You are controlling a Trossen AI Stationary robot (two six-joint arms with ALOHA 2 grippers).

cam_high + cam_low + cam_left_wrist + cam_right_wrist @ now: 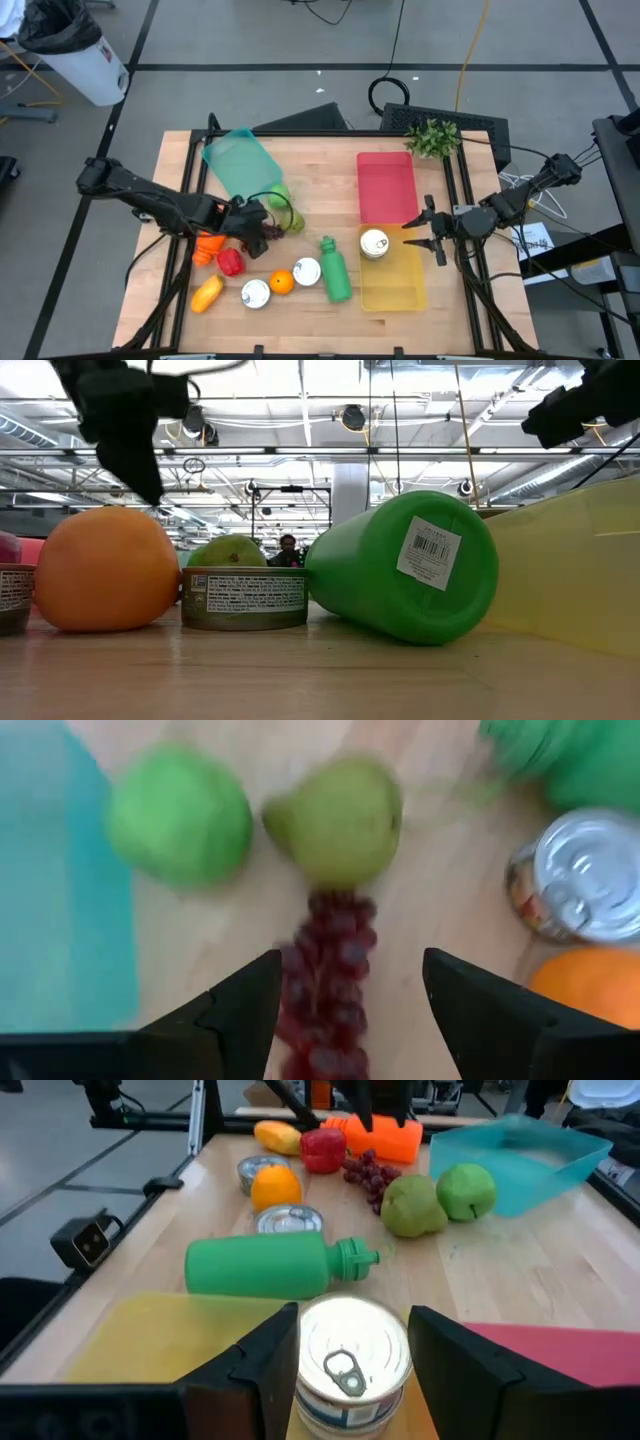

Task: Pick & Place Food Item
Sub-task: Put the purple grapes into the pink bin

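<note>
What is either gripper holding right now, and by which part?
Nothing is held. The left gripper hangs open with its fingers either side of the grapes. The right gripper is partly open and points towards the can in the yellow tray.

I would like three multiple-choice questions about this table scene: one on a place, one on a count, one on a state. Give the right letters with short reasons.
1. Where does the round metal tin with the pull-ring lid stand?
A. in the yellow plastic tray
B. in the red plastic tray
C. in the teal plastic tray

2. How many plastic trays are on the wooden table?
A. two
B. three
C. five

3. How is the green plastic bottle positioned?
A. upright
B. lying on its side
C. held in the air

Answers: 1 A, the high view shows the tin at the yellow tray's end, and the right gripper points towards it. 2 B, teal, red and yellow. 3 B, the low view shows its base facing the camera.
</note>
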